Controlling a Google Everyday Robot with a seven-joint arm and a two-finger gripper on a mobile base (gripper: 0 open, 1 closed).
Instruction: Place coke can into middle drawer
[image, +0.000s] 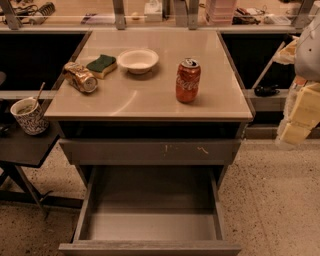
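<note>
The coke can stands upright right of centre on the desk. It is apart from a white bowl, a green sponge and a dented gold-brown can lying on its side at upper left. The middle drawer is pulled open at the bottom of the frame, below a scratched drawer front. The claw hangs at the right edge, off the desk and well clear of the can. How far open it is cannot be told.

The end effector hangs at the picture's right edge, beside the surface. Going away from it across the surface sit a white bowl, a green sponge — then a dented gold-brown can on its side. Farthest off, a patterned cup stands on a dark shelf.
</note>
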